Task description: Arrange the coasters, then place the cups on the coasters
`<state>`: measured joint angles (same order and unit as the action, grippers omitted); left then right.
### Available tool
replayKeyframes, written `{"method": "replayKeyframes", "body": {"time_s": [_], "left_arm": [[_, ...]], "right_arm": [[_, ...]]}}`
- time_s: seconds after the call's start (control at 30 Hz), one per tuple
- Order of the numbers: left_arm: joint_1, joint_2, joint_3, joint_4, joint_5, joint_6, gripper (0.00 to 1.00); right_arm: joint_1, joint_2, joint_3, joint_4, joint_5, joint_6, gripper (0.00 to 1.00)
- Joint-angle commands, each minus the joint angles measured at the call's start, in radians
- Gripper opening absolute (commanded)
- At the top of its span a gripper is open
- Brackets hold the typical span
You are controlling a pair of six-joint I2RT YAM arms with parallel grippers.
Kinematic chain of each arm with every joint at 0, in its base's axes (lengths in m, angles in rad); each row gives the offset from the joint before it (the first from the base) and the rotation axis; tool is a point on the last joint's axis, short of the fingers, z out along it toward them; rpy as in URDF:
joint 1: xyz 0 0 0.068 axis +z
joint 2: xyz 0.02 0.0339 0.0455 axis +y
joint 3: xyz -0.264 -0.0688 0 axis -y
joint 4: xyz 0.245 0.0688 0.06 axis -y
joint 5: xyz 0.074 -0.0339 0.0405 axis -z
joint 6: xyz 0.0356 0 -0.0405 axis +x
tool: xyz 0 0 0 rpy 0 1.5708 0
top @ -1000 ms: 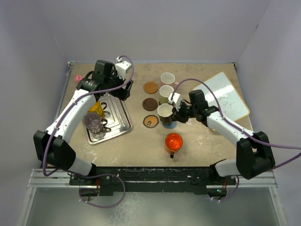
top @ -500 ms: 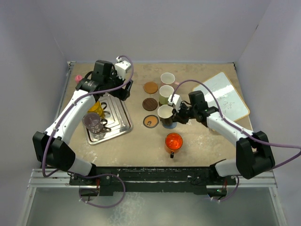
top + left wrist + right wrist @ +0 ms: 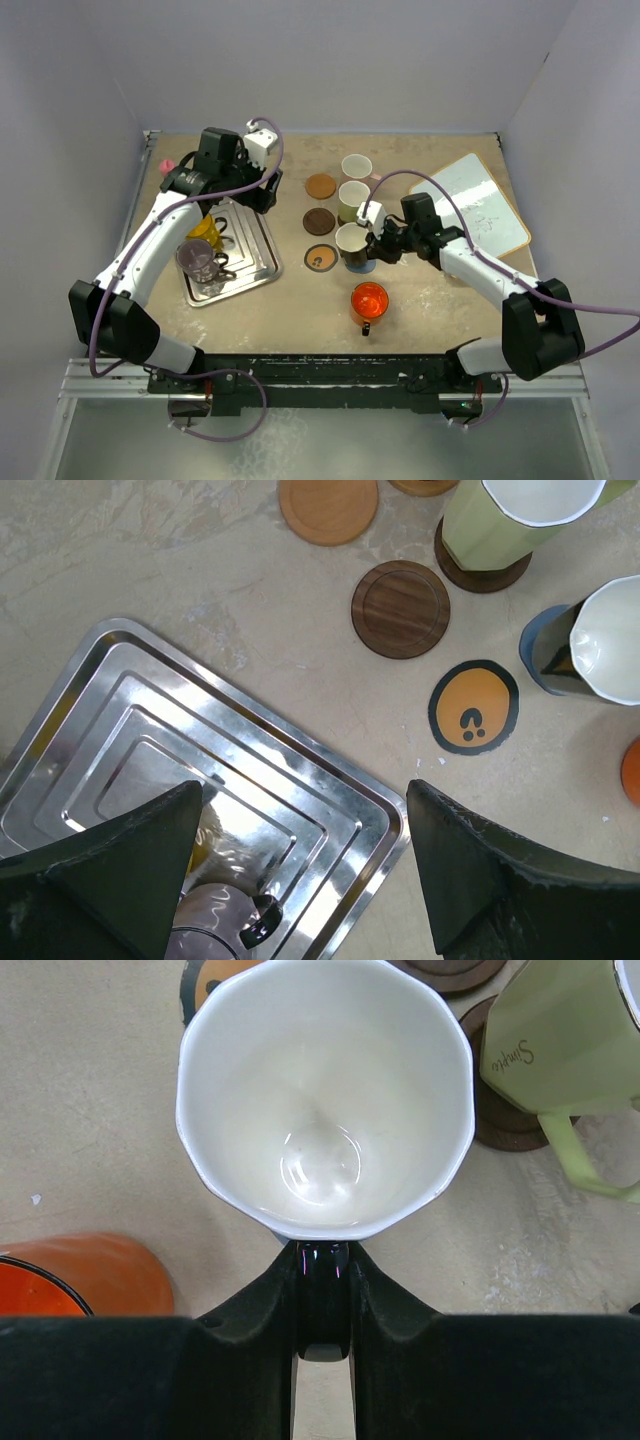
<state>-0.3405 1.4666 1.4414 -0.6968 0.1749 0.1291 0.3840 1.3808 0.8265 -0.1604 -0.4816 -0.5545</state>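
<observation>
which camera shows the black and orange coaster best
The left wrist view: the coaster lies whole and uncovered, with its black rim, orange middle and dark mark clear. The top external view shows it whole but small. The right wrist view catches only a sliver at the top edge, past the mug.

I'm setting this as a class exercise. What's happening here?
The right claw is shut on the handle of the black mug, at the grey-blue coaster. The left claw hangs open above the silver tray, which holds the yellow mug and glass mug. The orange coaster, dark brown coaster and black-rimmed coaster are bare.
</observation>
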Motion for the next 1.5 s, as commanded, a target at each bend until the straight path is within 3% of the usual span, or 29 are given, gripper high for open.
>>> {"method": "replayKeyframes", "body": {"time_s": [0.0,0.6,0.83,1.0,1.23,1.47], "left_arm": [[0.006,-0.042,0.003,0.043,0.019,-0.016,0.80],[0.006,-0.066,-0.011,0.042,0.010,-0.009,0.80],[0.006,-0.085,-0.023,0.055,-0.003,0.001,0.80],[0.006,-0.120,-0.067,0.111,-0.002,0.022,0.80],[0.006,-0.186,-0.153,0.216,0.002,0.090,0.82],[0.006,-0.223,-0.211,0.276,-0.010,0.112,0.83]], "right_arm": [[-0.006,-0.024,0.009,-0.004,0.033,-0.022,0.25],[-0.012,-0.091,0.035,-0.053,0.111,-0.045,0.36],[-0.012,-0.163,0.112,-0.206,0.169,-0.044,0.45],[-0.005,-0.202,0.149,-0.351,0.226,0.064,0.53],[0.142,-0.275,0.084,-0.467,0.333,0.172,0.58],[0.193,-0.265,0.010,-0.469,0.303,0.118,0.61]]}}
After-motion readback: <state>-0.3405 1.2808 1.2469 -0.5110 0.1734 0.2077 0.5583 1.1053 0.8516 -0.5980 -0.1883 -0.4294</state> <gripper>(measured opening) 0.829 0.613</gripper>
